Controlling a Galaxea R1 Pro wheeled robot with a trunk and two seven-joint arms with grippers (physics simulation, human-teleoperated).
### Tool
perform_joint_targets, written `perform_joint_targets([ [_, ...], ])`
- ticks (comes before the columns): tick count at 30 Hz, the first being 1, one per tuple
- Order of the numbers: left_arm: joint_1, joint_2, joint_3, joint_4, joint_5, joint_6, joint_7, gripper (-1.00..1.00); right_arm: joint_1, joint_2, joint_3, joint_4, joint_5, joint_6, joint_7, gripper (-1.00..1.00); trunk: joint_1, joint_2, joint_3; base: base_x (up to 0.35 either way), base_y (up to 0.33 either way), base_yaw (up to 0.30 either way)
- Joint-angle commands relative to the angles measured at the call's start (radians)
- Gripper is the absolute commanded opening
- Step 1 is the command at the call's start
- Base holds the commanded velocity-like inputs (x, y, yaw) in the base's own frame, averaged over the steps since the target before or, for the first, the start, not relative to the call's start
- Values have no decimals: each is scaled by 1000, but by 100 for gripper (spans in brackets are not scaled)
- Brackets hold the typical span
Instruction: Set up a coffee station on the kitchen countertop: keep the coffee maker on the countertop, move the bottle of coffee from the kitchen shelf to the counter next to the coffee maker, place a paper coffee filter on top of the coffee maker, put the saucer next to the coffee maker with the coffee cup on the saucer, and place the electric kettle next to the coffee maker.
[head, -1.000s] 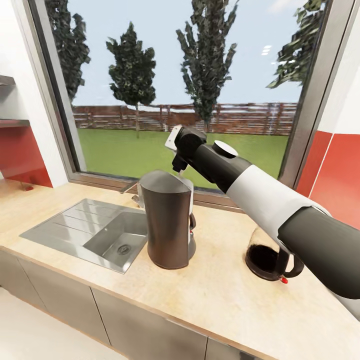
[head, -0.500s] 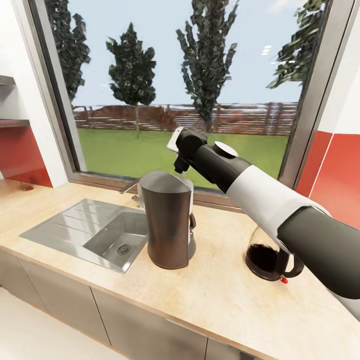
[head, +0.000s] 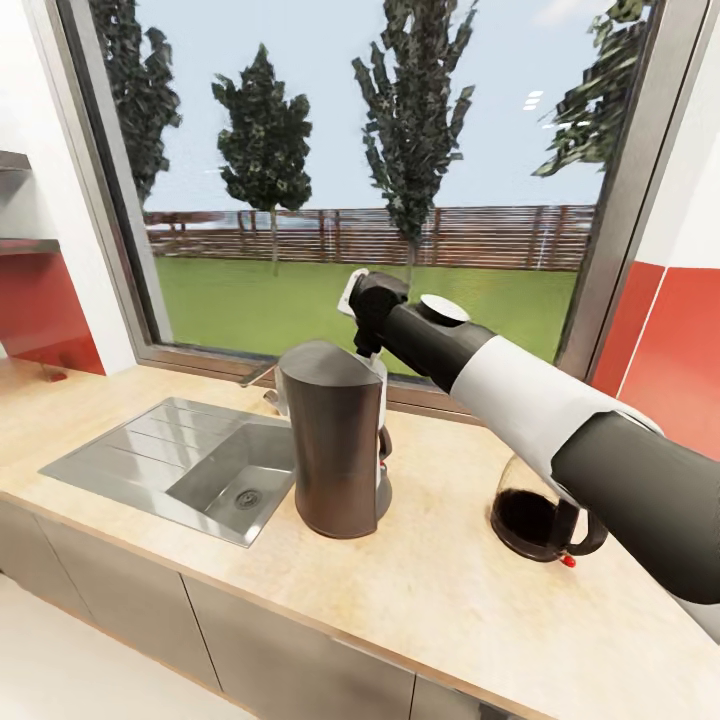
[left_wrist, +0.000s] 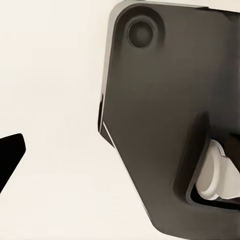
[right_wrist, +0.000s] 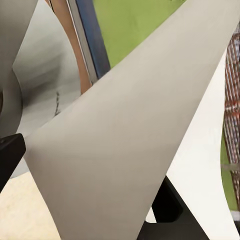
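Pincer (head: 366, 352) of the right arm, reaching far-left from the near right, hung just behind the coffee maker's (head: 335, 440) slanted top, clenched on a pale paper coffee filter (right_wrist: 120, 135). Right of it on the bench (head: 440, 590) stood the electric kettle (head: 535, 520). No writing was readable.

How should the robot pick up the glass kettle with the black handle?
Probably by the black loop handle of the electric kettle, coming from the kettle's right side, where the handle sticks out. The glass body is round and bulging, harder for two fingers to pinch, and the right arm crosses over its top.
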Motion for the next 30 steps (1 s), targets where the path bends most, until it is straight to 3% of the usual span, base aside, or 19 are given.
perform_joint_targets([
  [1,0,0,1,-2,8,0,1,100,-1,0,3,-1,10,1,9,-100,0,-1,-1,0,0,0],
  [30,0,0,1,-2,8,0,1,100,-1,0,5,1,13,3,8,-100,0,-1,-1,6,0,0],
])
